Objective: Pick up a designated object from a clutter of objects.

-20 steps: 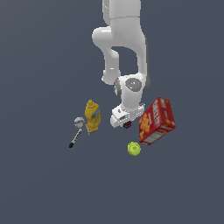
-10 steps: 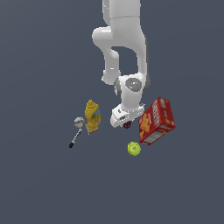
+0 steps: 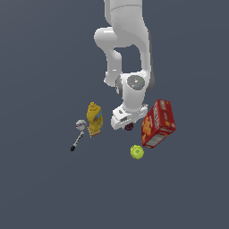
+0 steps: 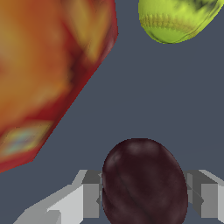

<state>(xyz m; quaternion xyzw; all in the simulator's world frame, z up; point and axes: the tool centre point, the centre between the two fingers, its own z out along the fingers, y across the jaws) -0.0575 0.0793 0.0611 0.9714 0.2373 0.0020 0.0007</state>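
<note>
Your arm has moved slightly since the earlier frames. Your target, the dark maroon ball (image 4: 144, 181), is oval, glossy and faintly veined. It sits between the red box (image 3: 158, 124) and the yellow bottle (image 3: 94, 118). Your gripper (image 4: 144, 197) pinches it, a finger (image 4: 91, 194) against each side.

Count of items recorded at this moment:
- Balls: three. One dark maroon ball (image 4: 144, 181), one yellow-green ball (image 3: 137, 152) and one small white ball.
- Bottles: one yellow bottle (image 3: 94, 118).
- Boxes: one red box (image 3: 158, 123).
- Tools: one thin silver-and-black tool (image 3: 78, 133).
- Robot arms: one white arm (image 3: 129, 53).

Total loose objects were six.
</note>
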